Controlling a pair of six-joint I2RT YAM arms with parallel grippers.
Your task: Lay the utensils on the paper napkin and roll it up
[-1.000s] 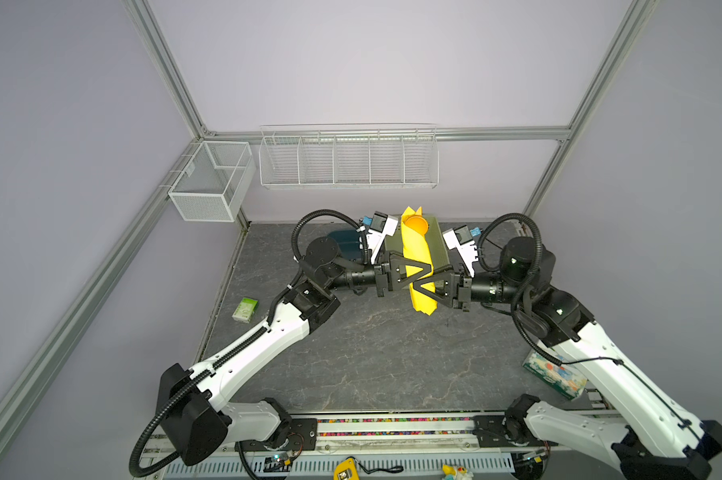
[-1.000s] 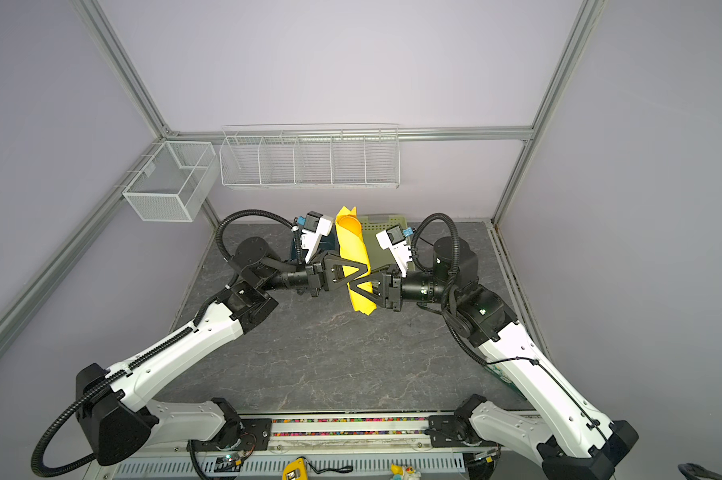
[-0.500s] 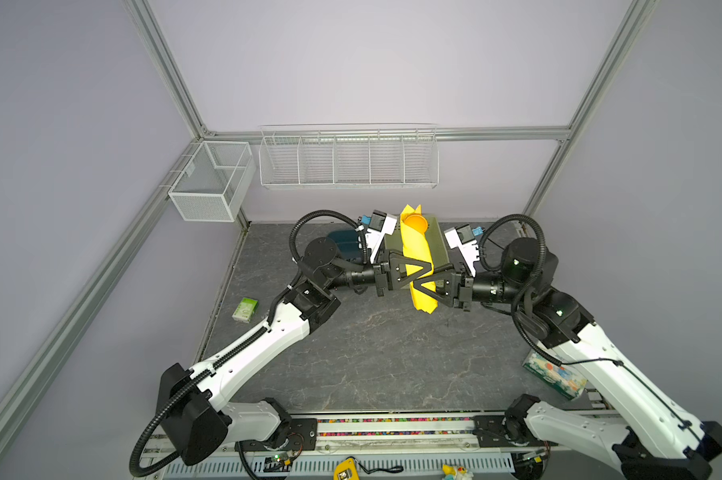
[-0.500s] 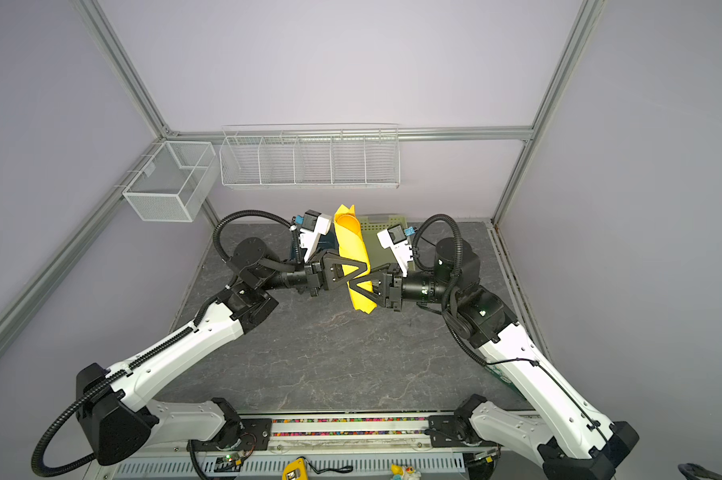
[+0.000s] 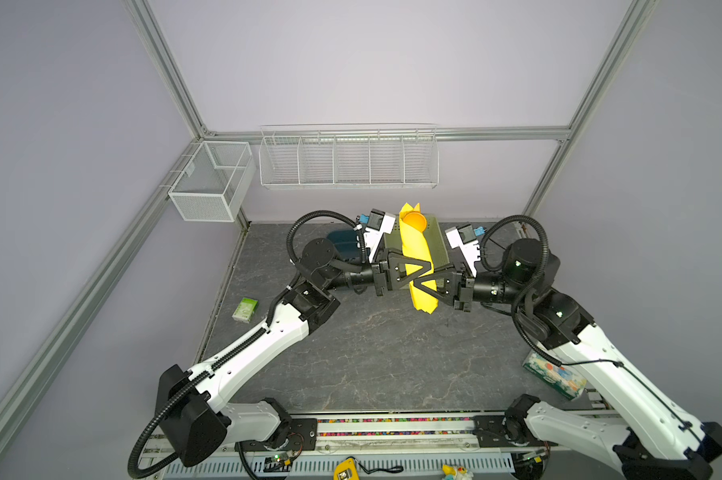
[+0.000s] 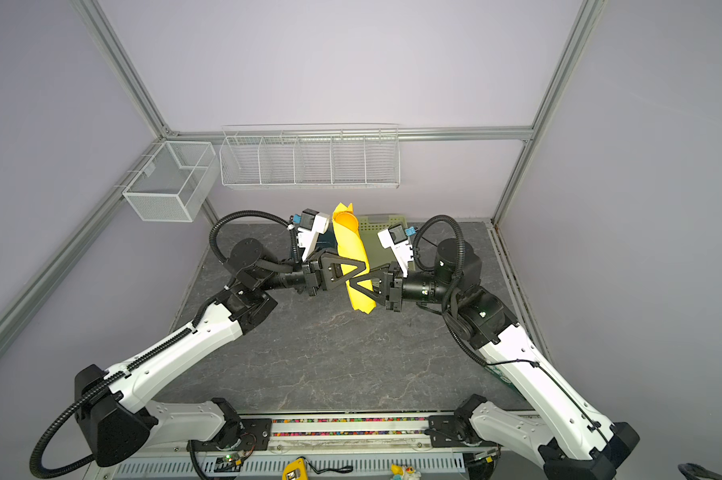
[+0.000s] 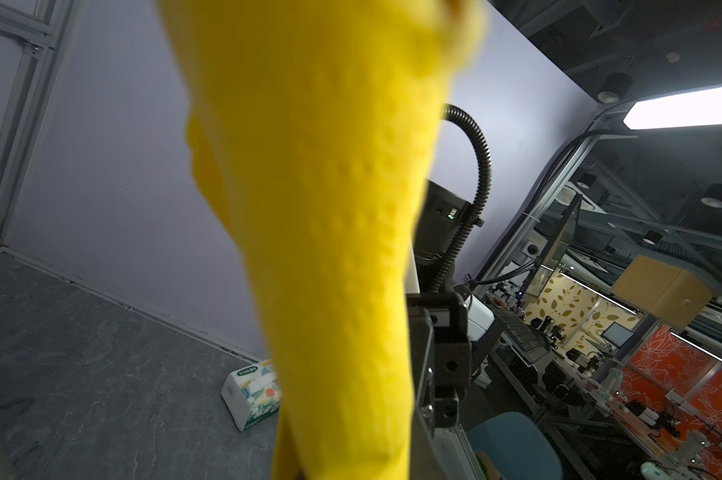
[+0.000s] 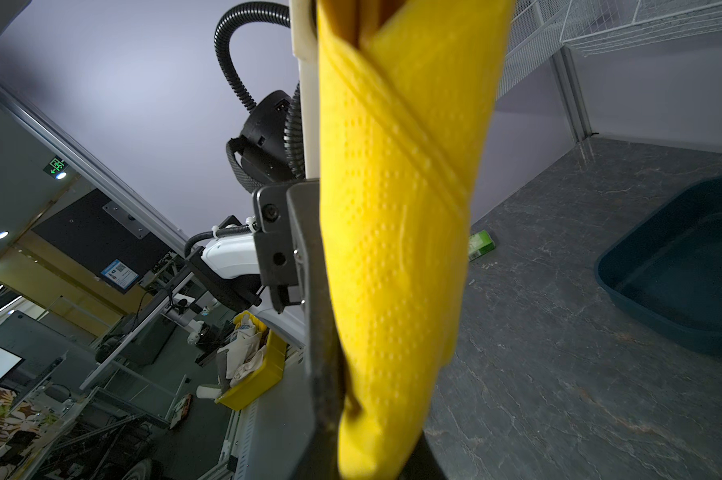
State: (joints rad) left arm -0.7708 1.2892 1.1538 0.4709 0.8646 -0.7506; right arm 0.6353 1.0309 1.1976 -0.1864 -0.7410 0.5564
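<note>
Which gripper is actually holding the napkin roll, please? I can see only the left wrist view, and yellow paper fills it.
Observer: In both top views the right gripper is shut on the napkin, nearer its lower end than the left gripper, which is shut on it too.
Operator: Is anything showing at the upper end?
Observer: No, only the roll's shaded orange inside shows in the open top.
Operator: What lies behind my arm?
Observer: A dark blue bin.
</note>
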